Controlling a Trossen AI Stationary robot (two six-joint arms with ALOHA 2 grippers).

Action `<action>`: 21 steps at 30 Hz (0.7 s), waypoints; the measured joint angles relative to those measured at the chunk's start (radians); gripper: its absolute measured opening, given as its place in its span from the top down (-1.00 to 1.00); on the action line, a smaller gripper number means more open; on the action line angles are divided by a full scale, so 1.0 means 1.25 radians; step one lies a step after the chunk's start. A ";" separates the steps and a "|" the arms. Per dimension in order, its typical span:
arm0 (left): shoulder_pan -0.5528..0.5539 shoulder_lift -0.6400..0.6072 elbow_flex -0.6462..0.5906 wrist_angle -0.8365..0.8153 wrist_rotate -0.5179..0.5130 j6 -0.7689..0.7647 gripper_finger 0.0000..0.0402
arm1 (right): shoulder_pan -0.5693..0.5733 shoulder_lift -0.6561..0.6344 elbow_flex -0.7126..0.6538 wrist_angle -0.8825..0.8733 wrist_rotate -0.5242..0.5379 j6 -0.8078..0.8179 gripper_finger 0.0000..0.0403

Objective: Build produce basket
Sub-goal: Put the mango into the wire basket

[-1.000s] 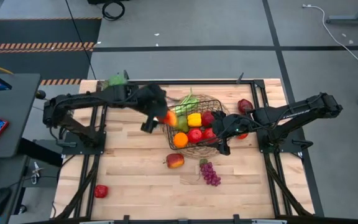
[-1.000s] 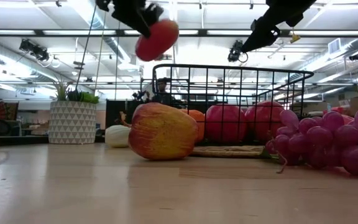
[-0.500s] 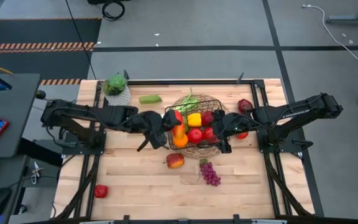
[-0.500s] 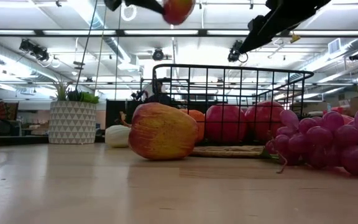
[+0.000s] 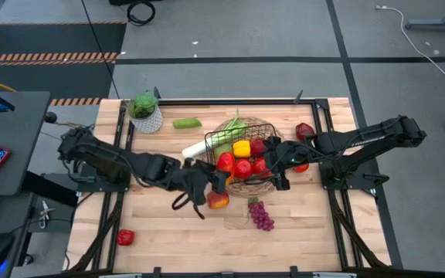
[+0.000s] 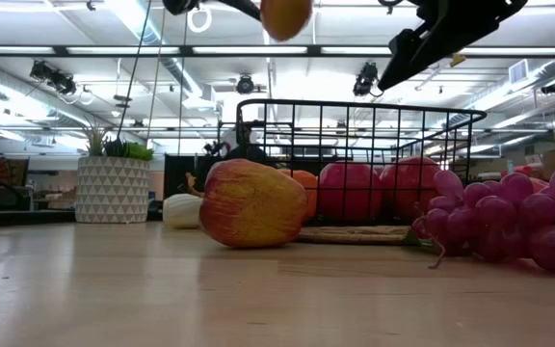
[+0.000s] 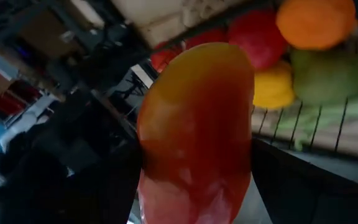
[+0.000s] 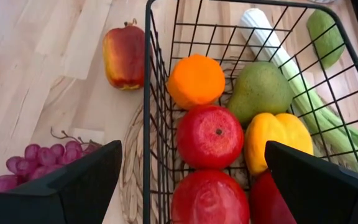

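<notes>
My left gripper (image 7: 194, 134) was clamped on a red-yellow fruit (image 7: 197, 124), up in the air just off the basket (image 5: 267, 130) on its near-left side, so it had to travel right, while the right gripper (image 8: 191, 180) hung wide open and empty over the basket's other side.

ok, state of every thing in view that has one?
black wire-grid basket: upright on the mat, partly filled
red-orange toy fruit: gripped, in the air
left end effector: shut on that fruit
right end effector: open, empty, above the basket
red-yellow toy apple: loose on the table, outside the basket
purple toy grapes: on the table, outside the basket
white-and-green toy leek: lying outside the basket
</notes>
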 joint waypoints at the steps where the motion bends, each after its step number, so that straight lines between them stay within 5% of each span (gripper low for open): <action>1: -0.005 0.007 0.000 0.001 -0.023 0.024 -0.42 | 0.000 0.000 0.000 -0.001 0.000 0.000 -0.99; 11: -0.007 0.029 -0.001 0.014 -0.081 0.066 -0.42 | 0.000 0.000 0.000 -0.012 0.000 0.000 -0.99; 21: 0.112 0.023 -0.001 0.135 0.106 -0.594 -0.43 | 0.000 0.000 0.000 -0.012 0.018 0.007 -0.99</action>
